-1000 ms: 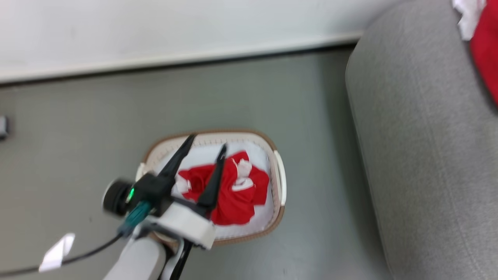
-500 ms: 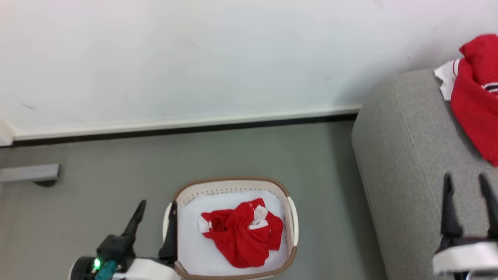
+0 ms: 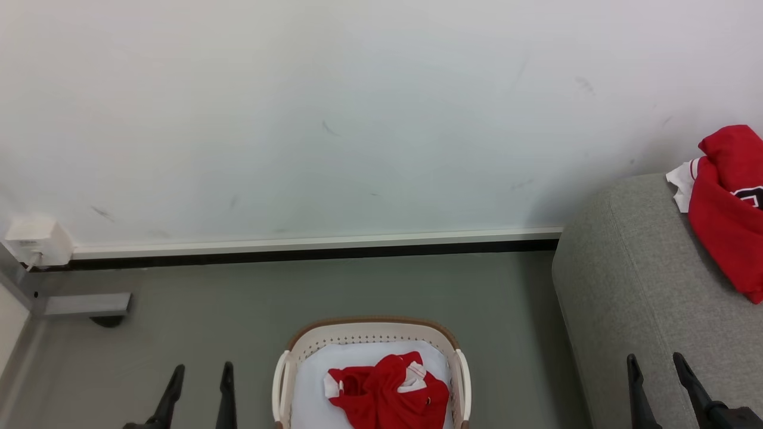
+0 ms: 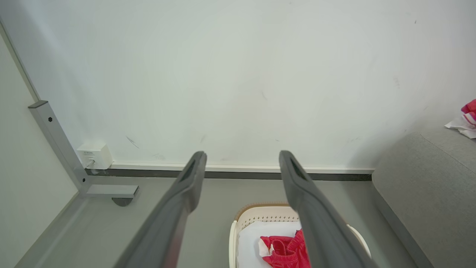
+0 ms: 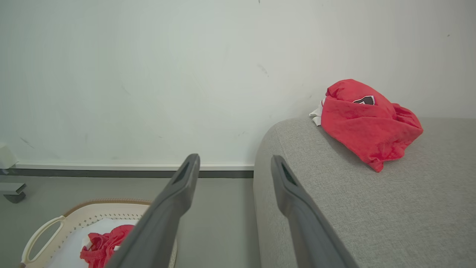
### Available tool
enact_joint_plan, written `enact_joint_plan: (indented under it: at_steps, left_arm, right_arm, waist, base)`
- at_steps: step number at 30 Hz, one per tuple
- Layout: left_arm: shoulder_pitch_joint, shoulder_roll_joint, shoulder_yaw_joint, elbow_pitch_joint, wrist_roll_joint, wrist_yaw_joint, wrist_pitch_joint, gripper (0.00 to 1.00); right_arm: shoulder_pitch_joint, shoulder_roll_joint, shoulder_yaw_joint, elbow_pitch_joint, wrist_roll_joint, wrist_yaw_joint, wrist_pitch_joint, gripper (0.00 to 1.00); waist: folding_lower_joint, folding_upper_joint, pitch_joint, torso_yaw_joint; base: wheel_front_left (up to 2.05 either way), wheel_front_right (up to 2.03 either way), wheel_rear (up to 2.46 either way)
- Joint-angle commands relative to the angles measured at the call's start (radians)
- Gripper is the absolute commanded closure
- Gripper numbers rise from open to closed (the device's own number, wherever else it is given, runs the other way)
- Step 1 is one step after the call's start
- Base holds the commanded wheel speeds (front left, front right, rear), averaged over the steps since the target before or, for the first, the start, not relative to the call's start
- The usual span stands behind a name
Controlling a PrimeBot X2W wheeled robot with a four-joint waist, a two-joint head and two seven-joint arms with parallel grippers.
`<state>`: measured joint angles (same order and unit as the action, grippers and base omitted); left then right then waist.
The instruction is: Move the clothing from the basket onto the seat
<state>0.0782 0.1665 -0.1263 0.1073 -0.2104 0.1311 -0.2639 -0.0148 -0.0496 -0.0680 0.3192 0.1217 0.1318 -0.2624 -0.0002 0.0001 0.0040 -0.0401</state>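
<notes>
Head view: a crumpled red garment (image 3: pixel 387 396) lies in the basket (image 3: pixel 369 322), and a second garment (image 3: pixel 724 232) rests on the seat (image 3: pixel 632 286). Your left gripper (image 3: pixel 202 372) and right gripper (image 3: pixel 654 364) stand wide and empty.

Left wrist view: the basket sits below the fingers, apart from them.

Right wrist view: the right gripper hovers at the seat's edge.

Judgement: you are between transfers. Next, lower the left gripper and pinch the bunched fabric, not the white liner (image 3: pixel 310 393).

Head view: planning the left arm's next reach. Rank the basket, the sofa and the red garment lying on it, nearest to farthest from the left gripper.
1. basket, just right of the left gripper.
2. sofa, far right.
3. red garment, on the sofa, upper right.
</notes>
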Motion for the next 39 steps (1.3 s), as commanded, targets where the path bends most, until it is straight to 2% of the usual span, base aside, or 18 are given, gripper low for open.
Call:
enact_joint_plan:
  at_steps: [1,10,20,27,34,39]
  left_arm:
    - [0.020,-0.015,0.022,0.008,0.017,-0.017,0.000,0.00]
    - [0.024,-0.066,0.082,0.032,0.066,-0.089,-0.001,0.00]
    - [0.021,-0.093,0.120,0.031,0.095,-0.115,-0.001,0.00]
    - [-0.029,-0.107,0.109,0.041,0.109,-0.139,-0.001,0.00]
    - [-0.177,-0.111,0.027,0.118,0.139,-0.156,0.000,0.00]
    - [-0.335,-0.112,-0.052,0.259,0.169,-0.165,0.004,0.00]
  right_arm:
    - [0.016,-0.002,0.007,0.009,0.010,-0.002,-0.003,0.00]
    - [0.008,-0.002,0.032,0.026,0.022,-0.002,-0.003,0.00]
    - [-0.003,-0.002,0.039,0.017,0.022,-0.002,-0.003,0.00]
    - [-0.033,-0.002,0.046,-0.013,0.013,-0.002,-0.003,0.00]
    - [-0.091,-0.001,0.052,-0.087,0.008,-0.002,-0.003,0.00]
    - [-0.143,-0.001,0.046,-0.151,0.001,-0.002,-0.003,0.00]
  waist:
    - [0.0002,-0.0001,-0.013,0.006]
    - [0.0002,-0.0001,-0.023,-0.002]
    - [0.0002,-0.0001,-0.008,-0.024]
    - [0.0002,-0.0001,0.028,-0.047]
    - [0.0002,-0.0001,0.160,-0.081]
    - [0.0002,-0.0001,0.288,-0.105]
  base:
    - [0.00,0.00,0.00]
    - [0.00,0.00,0.00]
    - [0.00,0.00,0.00]
    - [0.00,0.00,0.00]
    - [0.00,0.00,0.00]
    - [0.00,0.00,0.00]
